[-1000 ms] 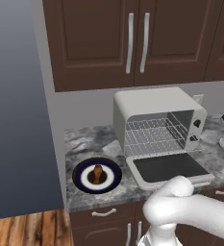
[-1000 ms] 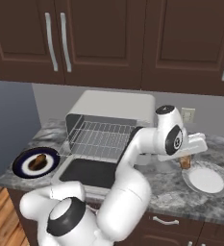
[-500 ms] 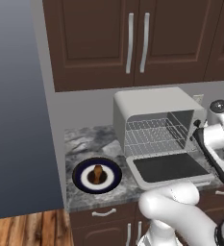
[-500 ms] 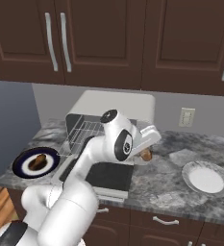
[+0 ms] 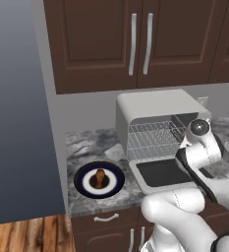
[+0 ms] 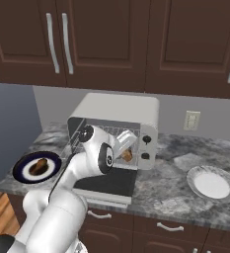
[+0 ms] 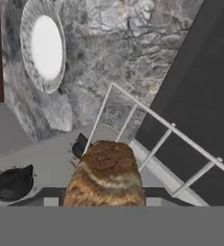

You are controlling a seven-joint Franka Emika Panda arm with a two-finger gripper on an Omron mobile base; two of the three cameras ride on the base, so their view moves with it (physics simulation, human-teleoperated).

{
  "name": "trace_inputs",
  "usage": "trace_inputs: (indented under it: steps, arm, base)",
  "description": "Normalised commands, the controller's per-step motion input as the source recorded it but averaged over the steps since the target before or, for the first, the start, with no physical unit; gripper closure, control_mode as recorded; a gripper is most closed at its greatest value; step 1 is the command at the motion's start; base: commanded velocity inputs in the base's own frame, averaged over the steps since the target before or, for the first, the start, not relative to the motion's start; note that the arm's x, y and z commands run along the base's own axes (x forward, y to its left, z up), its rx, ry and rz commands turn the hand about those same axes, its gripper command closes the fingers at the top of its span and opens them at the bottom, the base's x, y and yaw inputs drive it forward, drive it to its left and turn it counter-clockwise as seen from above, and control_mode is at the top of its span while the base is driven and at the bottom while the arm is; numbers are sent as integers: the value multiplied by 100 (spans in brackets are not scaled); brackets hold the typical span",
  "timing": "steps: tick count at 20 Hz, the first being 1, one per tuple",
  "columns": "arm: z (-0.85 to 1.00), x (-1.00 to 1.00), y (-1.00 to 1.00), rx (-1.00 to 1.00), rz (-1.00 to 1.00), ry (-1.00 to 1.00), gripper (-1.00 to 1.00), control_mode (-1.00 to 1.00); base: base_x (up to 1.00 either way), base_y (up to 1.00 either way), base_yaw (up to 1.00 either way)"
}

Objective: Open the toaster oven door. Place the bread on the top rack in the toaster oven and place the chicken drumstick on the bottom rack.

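The toaster oven [image 5: 155, 106] [image 6: 121, 106] stands on the counter with its door [image 5: 160, 173] [image 6: 106, 182] dropped flat, and silver wire racks [image 5: 153, 135] show inside. My gripper [image 6: 127, 151] is shut on the bread [image 6: 128, 156] [image 7: 107, 175], an orange-brown lump held just in front of the oven's right side, by the knobs [image 7: 12, 183]. In the hand view a wire rack [image 7: 154, 139] juts out over the dark door glass [image 7: 200, 91]; which rack it is I cannot tell. The chicken drumstick [image 5: 100, 177] [image 6: 37, 167] lies on a dark blue plate [image 5: 81, 183] left of the oven.
A white plate [image 6: 212, 184] [image 7: 43, 45] sits on the marble counter to the right of the oven. A wall outlet [image 6: 191, 120] is behind it. Dark cabinets [image 6: 111, 39] hang above, and drawers run below the counter edge.
The arm has swung left from over the white plate to the oven's front, carrying the bread with it. The drumstick and the door have stayed put.
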Motion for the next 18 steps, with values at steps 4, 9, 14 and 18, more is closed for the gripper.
trace_inputs:
  steps: [4, 9, 14, 18]
  arm:
    - [0, 35, 18, 0, 40, 15, 100, -100]
    - [8, -31, 19, -1, 35, 4, 100, -100]
    - [10, -7, 24, -10, 28, 0, 100, -100]
    - [14, 3, 1, -12, 27, 0, 100, -100]
  base:
    - [0, 0, 0]
    - [0, 0, 0]
    - [0, 0, 0]
    - [0, 0, 0]
